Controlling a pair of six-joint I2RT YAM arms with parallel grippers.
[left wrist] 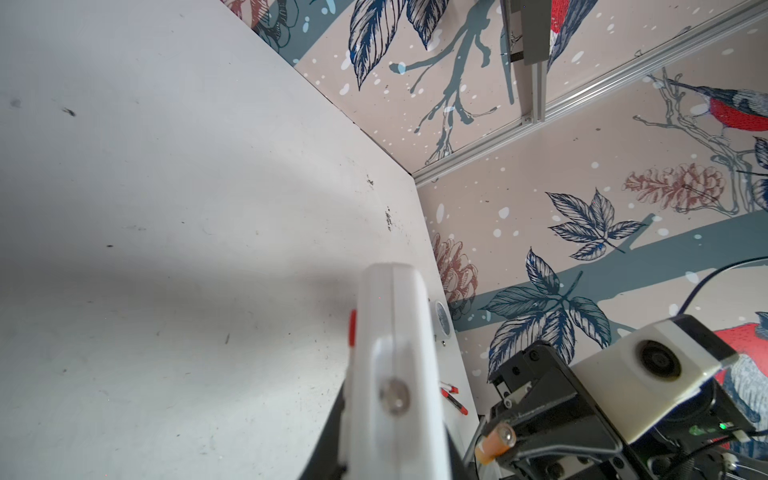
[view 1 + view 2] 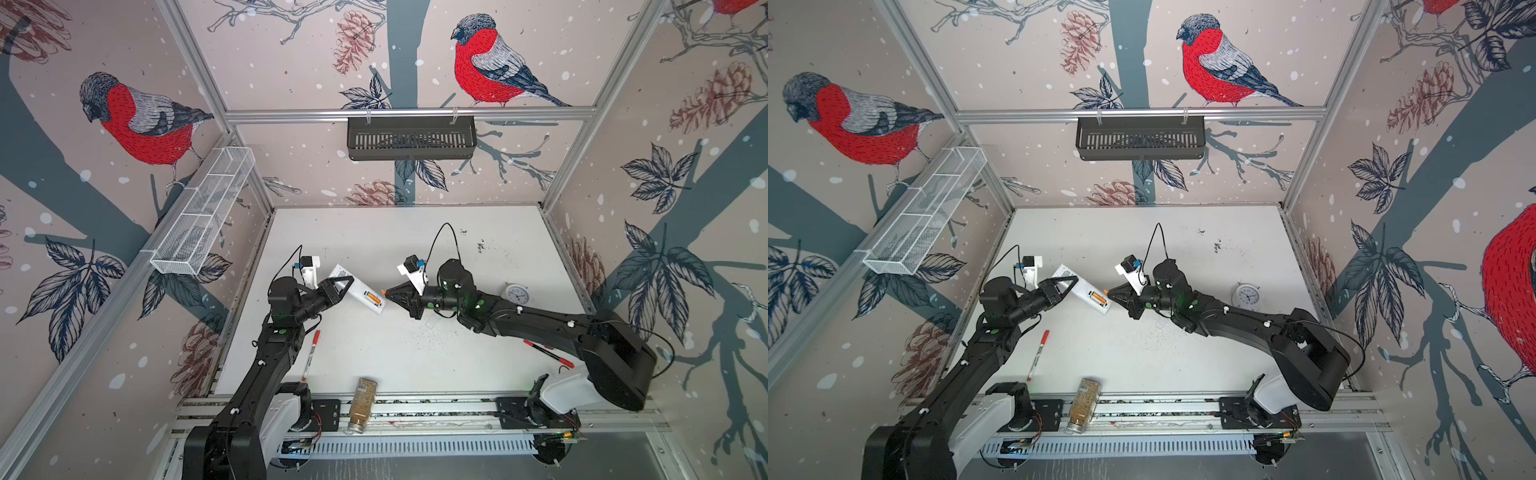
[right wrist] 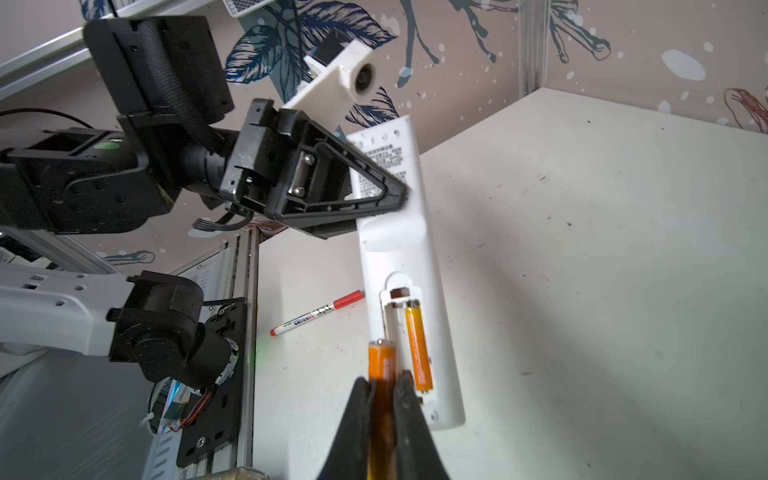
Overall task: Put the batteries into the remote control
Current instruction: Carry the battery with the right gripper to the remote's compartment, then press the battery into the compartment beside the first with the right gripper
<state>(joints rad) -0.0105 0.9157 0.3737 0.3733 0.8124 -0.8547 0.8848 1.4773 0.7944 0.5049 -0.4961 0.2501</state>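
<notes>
Right end effector: grips loose battery near empty slot. Left end effector: clamps remote control. Risk: tilted entry jams.

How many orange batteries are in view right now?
2. One small orange cylindrical battery lies seated in the open compartment of the slim white remote control; the second battery is clamped in the jaws of the right gripper, near the empty slot. None seems hidden.

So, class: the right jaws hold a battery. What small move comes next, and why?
Probably ease the held battery down into the empty slot beside the seated battery: it hovers near that end, and the left jaws grip the remote control.
</notes>
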